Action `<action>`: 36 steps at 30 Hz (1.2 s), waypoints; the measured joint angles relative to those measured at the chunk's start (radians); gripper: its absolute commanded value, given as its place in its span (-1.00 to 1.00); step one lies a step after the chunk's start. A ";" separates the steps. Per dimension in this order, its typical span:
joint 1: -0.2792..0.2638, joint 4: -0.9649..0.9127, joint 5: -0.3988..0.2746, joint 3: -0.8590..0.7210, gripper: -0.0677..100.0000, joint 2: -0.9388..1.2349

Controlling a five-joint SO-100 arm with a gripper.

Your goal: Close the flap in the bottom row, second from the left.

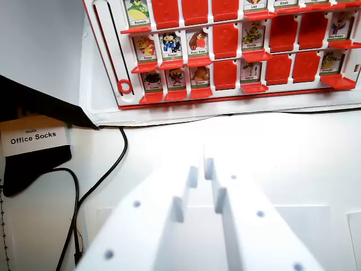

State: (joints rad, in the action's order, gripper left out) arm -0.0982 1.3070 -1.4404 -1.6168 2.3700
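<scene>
A red flap board (225, 97) lies at the top of the wrist view with rows of small picture cards. In its bottom row, the second flap from the left (176, 77) stands up and shows a character card, between two other raised cards (152, 80) (199, 75). The fourth flap (225, 73) in that row lies flat and shows plain red. My white gripper (201, 169) fills the lower middle of the view, well short of the board's near edge. Its two fingers stand almost together with only a thin slit between them and hold nothing.
The board rests on a white base (169, 116) on a white table. A black package labelled "Office Socks" (34, 138) lies at the wrist view's left. A black cable (107, 172) curves from the base's corner down to the lower left.
</scene>
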 measured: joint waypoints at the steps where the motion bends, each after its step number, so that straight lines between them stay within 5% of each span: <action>1: 0.000 0.000 0.000 0.000 -1.00 0.000; 7: 0.055 -0.222 -0.064 -0.181 -1.00 -0.003; 26: 0.055 -0.330 -0.075 -0.190 -1.00 0.000; 36: -0.028 -0.451 -0.075 -0.387 -1.00 0.000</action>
State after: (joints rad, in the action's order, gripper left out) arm -0.1258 0.8560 -1.5156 -2.0034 2.3700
